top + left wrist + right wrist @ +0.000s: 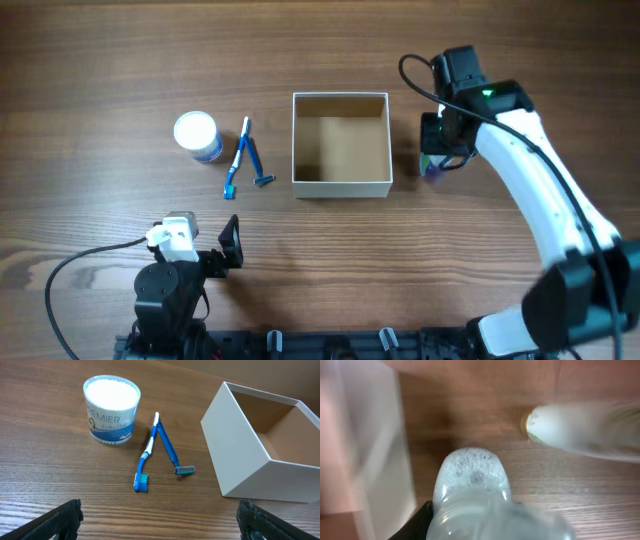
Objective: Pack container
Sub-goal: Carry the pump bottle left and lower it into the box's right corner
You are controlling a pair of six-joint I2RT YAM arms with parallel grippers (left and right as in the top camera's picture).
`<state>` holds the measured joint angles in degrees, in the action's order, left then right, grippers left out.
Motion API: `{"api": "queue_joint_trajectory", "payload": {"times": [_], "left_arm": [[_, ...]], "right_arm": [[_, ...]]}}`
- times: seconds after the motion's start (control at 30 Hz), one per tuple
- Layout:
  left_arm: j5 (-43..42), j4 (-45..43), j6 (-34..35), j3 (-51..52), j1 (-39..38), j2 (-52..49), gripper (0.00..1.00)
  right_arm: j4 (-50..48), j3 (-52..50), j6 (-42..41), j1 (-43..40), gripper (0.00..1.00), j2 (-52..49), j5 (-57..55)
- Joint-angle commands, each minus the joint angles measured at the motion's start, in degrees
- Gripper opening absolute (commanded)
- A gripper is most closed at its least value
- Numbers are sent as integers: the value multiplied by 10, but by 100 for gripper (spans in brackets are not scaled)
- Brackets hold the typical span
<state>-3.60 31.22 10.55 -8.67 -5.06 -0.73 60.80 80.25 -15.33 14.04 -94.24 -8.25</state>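
While left pincer (160, 519) gapes empty, right arm (530, 170) extends beside container (340, 187); right pincer (440, 162) grips bottle (472, 480).

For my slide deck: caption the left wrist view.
Open left gripper faces a white jar, blue toothbrush, blue razor and the container on a wood table.

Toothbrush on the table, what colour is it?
The toothbrush is blue with white stripes and has teal bristles. The left wrist view shows it best.

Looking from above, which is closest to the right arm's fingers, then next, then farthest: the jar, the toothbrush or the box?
1. Box, just beside the right fingers.
2. Toothbrush, beyond the box's other side.
3. Jar, farthest left.
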Motion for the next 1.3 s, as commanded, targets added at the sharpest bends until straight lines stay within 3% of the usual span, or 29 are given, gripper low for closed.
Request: {"api": "queue_joint_trajectory", "payload": {"times": [0.0,0.1,0.27,0.47,0.67,0.73,0.83,1.0,1.17,1.27], "left_arm": [[-9,-2,-10,2,5,6,100],[-9,-2,-10,2,5,6,100],[-9,-2,-10,2,5,6,100],[-9,-2,-10,2,5,6,100],[-9,-2,-10,2,5,6,100],[-9,-2,-10,2,5,6,100],[-9,-2,-10,2,5,6,100],[-9,-2,-10,2,5,6,100],[-9,-2,-10,2,5,6,100],[-9,-2,-10,2,5,6,100]], "right_arm": [[13,72,0,59,23,102,-8],[-8,73,-3,123,20,136,-8],[-67,72,-3,158,19,108,-8],[-95,72,-45,160,20,-22,-10],[-154,72,-57,149,24,-117,-91],[-164,72,-52,138,35,-118,-68],[-162,73,-25,139,66,-114,-27],[-146,73,-28,138,79,-32,-22],[-91,73,-24,99,81,151,-54],[-44,73,-12,35,82,200,-76]]}}
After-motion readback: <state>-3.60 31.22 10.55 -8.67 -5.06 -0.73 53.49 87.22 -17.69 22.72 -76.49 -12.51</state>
